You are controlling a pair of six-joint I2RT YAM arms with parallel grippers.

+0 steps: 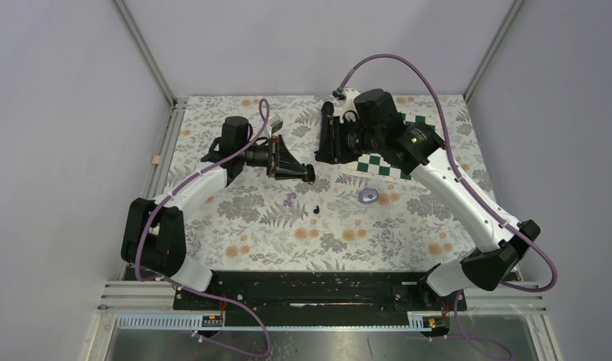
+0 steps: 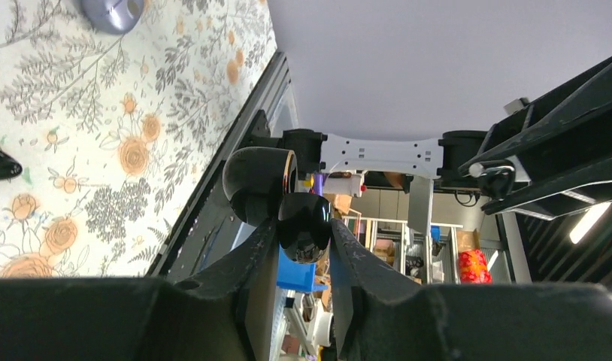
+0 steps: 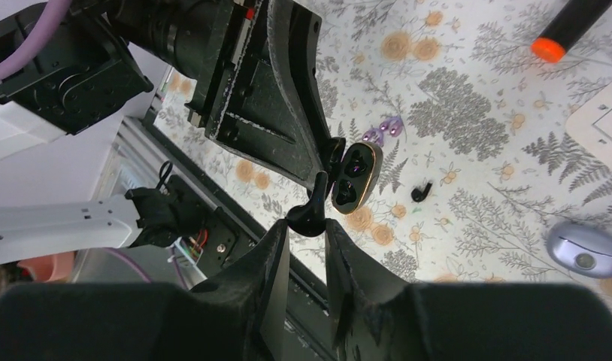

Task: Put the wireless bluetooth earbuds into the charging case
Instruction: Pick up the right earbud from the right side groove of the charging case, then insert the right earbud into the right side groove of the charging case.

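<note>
Above the middle of the bench (image 1: 235,226), the left fingers (image 2: 243,263) are clamping the open charging case (image 3: 355,177). The right fingers (image 3: 269,263) are pinching a black earbud (image 3: 309,213) still some way above its mouth. Judgement: align the stem with the socket, then ease in slowly.

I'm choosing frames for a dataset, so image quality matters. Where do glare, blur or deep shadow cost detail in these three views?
Top external: even light, sharp, only soft shadows on the table. Left wrist: reflections on the glossy charging case, left gripper dark and blurred up close. Right wrist: right gripper black and soft, yet the black earbud it pinches reads clearly.
</note>
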